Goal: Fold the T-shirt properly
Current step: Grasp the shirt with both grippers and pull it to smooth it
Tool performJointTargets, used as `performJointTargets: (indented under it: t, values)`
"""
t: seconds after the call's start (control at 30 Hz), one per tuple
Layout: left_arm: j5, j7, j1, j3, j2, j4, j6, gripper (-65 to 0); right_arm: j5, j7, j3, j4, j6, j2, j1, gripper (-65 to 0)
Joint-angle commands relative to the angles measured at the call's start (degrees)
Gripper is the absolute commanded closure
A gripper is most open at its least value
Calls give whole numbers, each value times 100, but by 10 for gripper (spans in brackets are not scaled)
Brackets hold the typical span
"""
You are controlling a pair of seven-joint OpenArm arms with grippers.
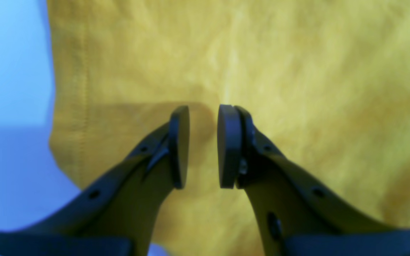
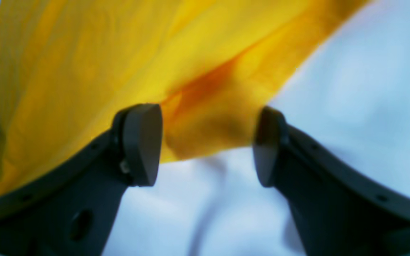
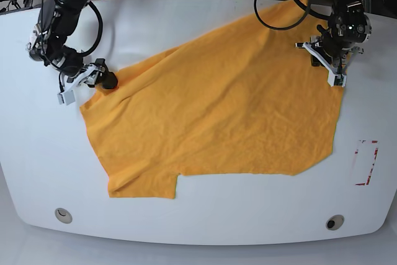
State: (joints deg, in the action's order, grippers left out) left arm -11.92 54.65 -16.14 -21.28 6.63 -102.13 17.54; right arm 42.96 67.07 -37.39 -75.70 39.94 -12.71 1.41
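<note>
Hands hanging and holding nothing, needing to pinch the soft, floppy, light T-shirt at its edges.

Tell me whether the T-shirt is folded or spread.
Mostly spread. The T-shirt lies open across the table, wrinkled; one sleeve sticks out at the near edge, and only the far-left part looks bunched, beside the right gripper.

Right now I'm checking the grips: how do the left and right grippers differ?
The left gripper has its jaws nearly together above flat T-shirt fabric; the right gripper has its jaws wide, bracketing a raised fold at the shirt's edge. Neither visibly clamps cloth.
</note>
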Motion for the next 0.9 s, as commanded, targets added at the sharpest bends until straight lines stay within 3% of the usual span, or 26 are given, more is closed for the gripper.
performJointTargets:
  t: [0.0, 0.1, 0.2, 0.4, 0.47, 0.67, 0.87]
  values:
    - [-34, -72, 45, -22, 106, -77, -9, -119, -72, 120, 183, -83, 6, 97, 39, -374]
    - [-43, -72, 45, -30, 115, -86, -9, -119, -72, 128, 262, -355, 6, 220, -49, -271]
    - [-43, -72, 45, -39, 167, -86, -9, -119, -72, 128, 270, -689, 6, 256, -207, 0]
    - [-43, -72, 54, -22, 229, -77, -9, -119, -81, 427, 262, -1419, 6, 229, -462, 0]
    - [-43, -72, 62, -22, 238, -77, -9, -119, -81, 753, 253, -1850, 6, 203, -603, 0]
    - [-34, -72, 256, -30, 238, 98, -9, -119, -72, 1289, 288, -2667, 6, -105, -787, 0]
    - [-25, -98, 669, -30, 414, 810, -27, -119, -45, 1293, 297, -2720, 6, -527, -752, 0]
